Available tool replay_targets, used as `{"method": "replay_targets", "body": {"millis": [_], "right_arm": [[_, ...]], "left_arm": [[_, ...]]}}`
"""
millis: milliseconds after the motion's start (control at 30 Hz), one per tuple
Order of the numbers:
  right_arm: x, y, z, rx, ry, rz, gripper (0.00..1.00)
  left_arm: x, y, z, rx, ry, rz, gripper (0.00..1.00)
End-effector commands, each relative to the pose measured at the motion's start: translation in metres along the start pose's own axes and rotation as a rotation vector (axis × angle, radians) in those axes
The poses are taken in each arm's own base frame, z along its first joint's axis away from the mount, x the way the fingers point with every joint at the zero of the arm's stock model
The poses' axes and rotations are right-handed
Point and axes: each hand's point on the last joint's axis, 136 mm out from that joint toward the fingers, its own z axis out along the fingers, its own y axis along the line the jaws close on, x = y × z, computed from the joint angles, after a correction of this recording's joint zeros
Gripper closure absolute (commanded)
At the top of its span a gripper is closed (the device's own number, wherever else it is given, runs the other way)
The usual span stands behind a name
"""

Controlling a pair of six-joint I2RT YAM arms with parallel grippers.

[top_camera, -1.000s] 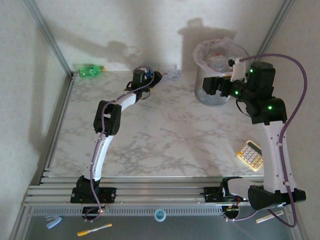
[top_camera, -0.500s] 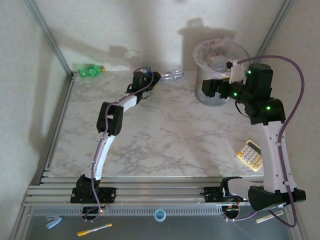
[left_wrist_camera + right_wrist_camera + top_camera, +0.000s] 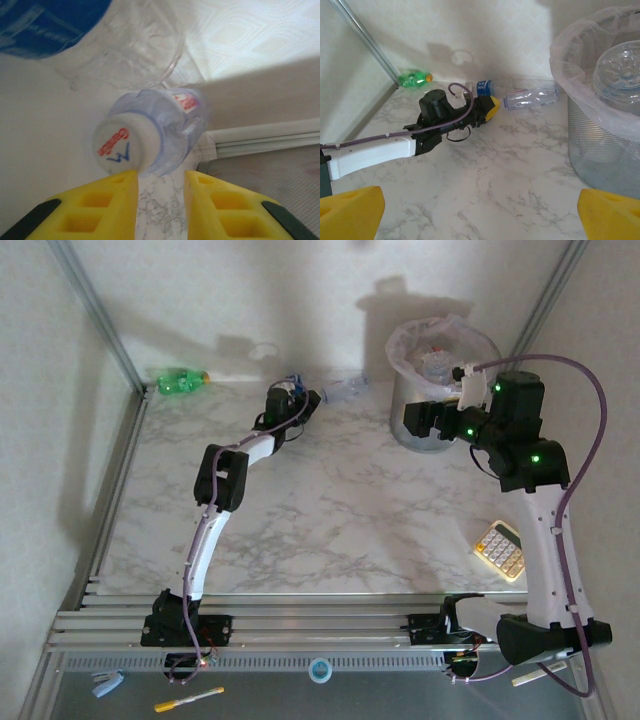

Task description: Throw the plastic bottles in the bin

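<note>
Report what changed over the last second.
The left gripper closed at the cap of the clear bottle; the cap sits just past its fingertips, so no grip is evident. The right gripper stayed open by the bin; the green bottle and calculator did not move.

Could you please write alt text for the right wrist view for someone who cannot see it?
The left arm stretches across a marble table, the left claw at the end of a clear bottle lying by the wall. A bag-lined bin holding another bottle stands right, a green bottle lies far left, and the open right claw frames the bottom corners.
</note>
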Motion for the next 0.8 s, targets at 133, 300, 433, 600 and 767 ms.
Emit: {"method": "replay_targets", "body": {"millis": [133, 300, 433, 600, 767], "right_arm": [[-0.001, 0.003, -0.004, 0.001, -0.014, -0.022, 0.01], [0.001, 0.003, -0.001, -0.004, -0.007, -0.021, 0.01], [0.001, 0.001, 0.002, 0.0, -0.007, -0.021, 0.01], [0.006, -0.003, 0.016, -0.015, 0.005, 0.015, 0.01], [0.018, -0.006, 0.041, -0.038, 0.063, 0.093, 0.01]], "left_arm": [[-0.01, -0.027, -0.016, 0.059, -0.021, 0.03, 0.54], [-0.014, -0.026, -0.014, -0.019, -0.04, 0.063, 0.21], [-0.013, -0.016, -0.006, -0.031, -0.034, 0.025, 0.19], [-0.012, -0.014, 0.003, -0.037, -0.035, 0.025, 0.18], [-0.009, -0.013, 0.013, -0.07, -0.029, 0.055, 0.17]]}}
